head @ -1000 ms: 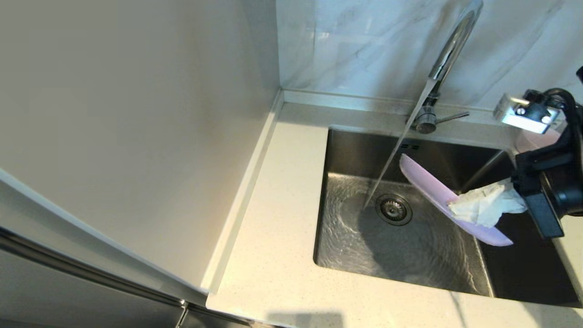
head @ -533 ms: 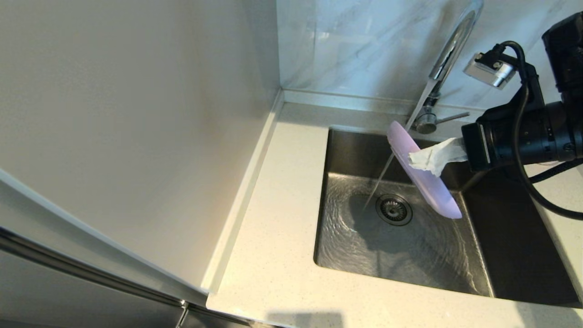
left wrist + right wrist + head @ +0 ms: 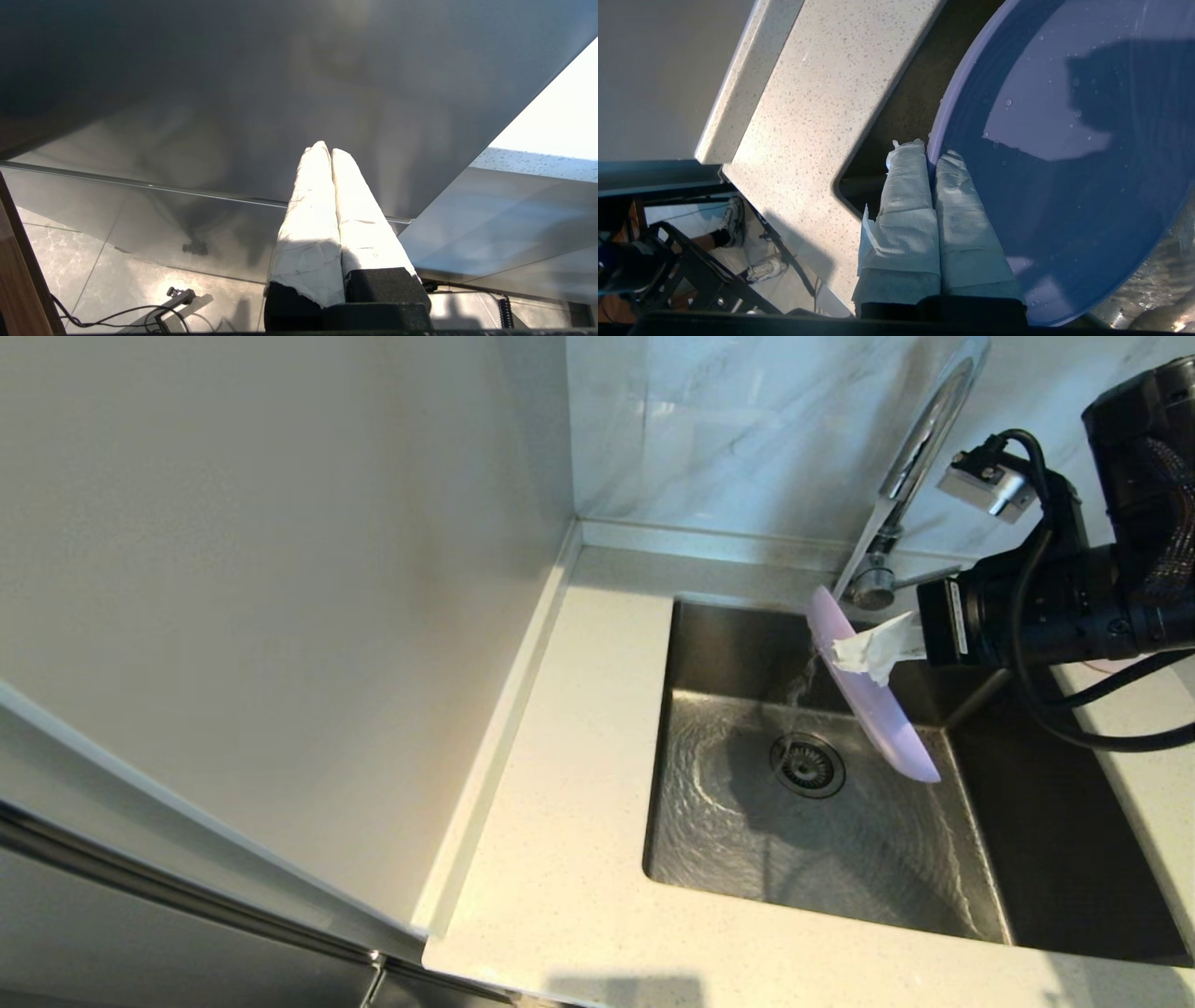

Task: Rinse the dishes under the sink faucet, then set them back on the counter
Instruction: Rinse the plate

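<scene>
- The right gripper (image 3: 854,653) pinches the lavender plate (image 3: 873,705) by its rim, tilted on edge over the sink (image 3: 709,821), under the faucet (image 3: 920,439).
- Bare counter (image 3: 560,859) borders the sink's left edge.
- The left gripper (image 3: 329,154), pressed together, hangs below counter level.

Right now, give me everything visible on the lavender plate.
The lavender plate is round, flat and matte with a low raised rim, and water beads dot its face. It is tilted steeply on edge over the sink, its upper rim in the stream from the faucet. The right gripper, its fingers wrapped in white paper, is shut on the rim. Nothing else touches it.
</scene>
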Controlling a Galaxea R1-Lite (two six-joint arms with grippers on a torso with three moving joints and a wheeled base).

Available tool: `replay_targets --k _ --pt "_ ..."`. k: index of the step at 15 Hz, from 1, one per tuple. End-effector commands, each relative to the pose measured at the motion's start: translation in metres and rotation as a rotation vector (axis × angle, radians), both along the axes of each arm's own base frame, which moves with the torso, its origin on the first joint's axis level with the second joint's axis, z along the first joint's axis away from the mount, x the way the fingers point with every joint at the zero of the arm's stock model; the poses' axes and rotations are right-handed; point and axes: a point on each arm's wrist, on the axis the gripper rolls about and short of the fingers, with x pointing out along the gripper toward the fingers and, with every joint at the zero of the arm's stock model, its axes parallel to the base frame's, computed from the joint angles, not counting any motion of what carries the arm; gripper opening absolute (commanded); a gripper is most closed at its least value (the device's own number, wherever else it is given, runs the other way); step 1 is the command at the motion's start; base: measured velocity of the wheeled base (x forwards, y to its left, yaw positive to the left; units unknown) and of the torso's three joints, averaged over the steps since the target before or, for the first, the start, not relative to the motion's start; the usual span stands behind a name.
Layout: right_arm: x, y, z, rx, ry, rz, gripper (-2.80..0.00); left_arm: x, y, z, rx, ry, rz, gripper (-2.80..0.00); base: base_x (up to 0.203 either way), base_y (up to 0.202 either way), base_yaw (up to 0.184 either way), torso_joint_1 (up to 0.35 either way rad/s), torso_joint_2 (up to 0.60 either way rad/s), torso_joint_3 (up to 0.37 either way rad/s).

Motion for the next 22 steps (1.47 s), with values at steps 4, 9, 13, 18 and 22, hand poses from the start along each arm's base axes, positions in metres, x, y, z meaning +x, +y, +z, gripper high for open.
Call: replay_targets --k 4,9,13,18,22 --pt "0.014 0.004 -0.001 0.026 0.030 -0.064 -2.80 0.000 0.000 0.000 0.000 0.000 -0.001 -2.80 0.000 0.000 0.000 0.000 0.00 0.000" --pt "0.025 0.004 -0.004 0.036 0.023 -0.126 -2.80 0.000 0.000 0.000 0.000 0.000 -0.001 -2.80 0.000 0.000 0.000 0.000 0.00 0.000" --pt "0.037 0.002 -0.005 0.042 0.022 -0.192 -2.80 0.000 0.000 0.000 0.000 0.000 0.001 -2.80 0.000 0.000 0.000 0.000 0.00 0.000" --pt "0.048 -0.024 0.008 0.169 0.042 -0.350 -2.80 0.000 0.000 0.000 0.000 0.000 0.001 -2.80 0.000 0.000 0.000 0.000 0.00 0.000" --pt "0.036 -0.056 0.004 0.225 0.089 -0.462 -2.80 0.000 0.000 0.000 0.000 0.000 0.001 -2.80 0.000 0.000 0.000 0.000 0.00 0.000"
